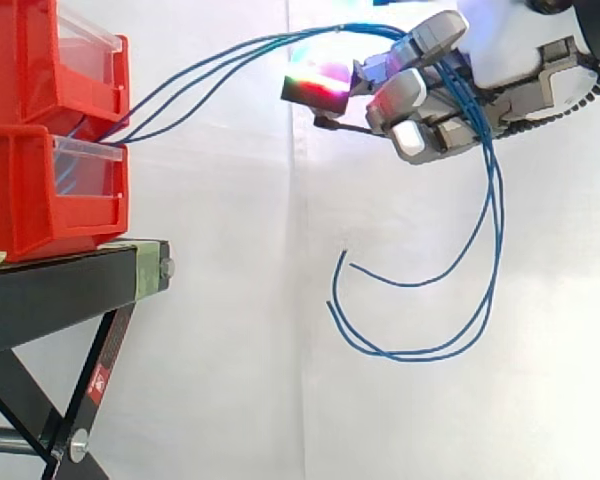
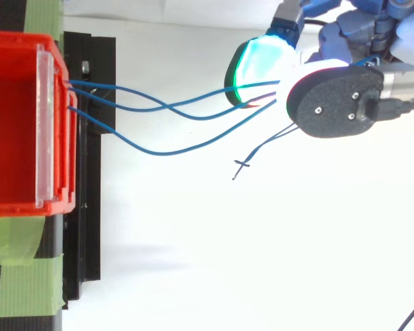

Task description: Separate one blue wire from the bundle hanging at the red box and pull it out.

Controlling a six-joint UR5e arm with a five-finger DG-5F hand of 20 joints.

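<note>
Three blue wires [image 1: 230,58] run from the gap between the two stacked red bins [image 1: 50,190] up and to the right into my hand [image 1: 435,105]. The hand hangs in the air well to the right of the bins, its fingers curled over the wires. One glowing fingertip [image 1: 315,85] points toward the bins. Past the fingers the wires drop in long loops [image 1: 420,350] with free ends below the hand. In the top view the wires [image 2: 165,110] cross each other between the red bin [image 2: 14,124] and the hand [image 2: 334,100], passing over a green-glowing pad [image 2: 259,69].
The bins stand on a black stand [image 1: 60,285] with slanted legs at the left. Green tape [image 2: 21,276] lies on the stand beside the bin. A white curtain [image 1: 240,350] hangs behind, with open air between stand and hand.
</note>
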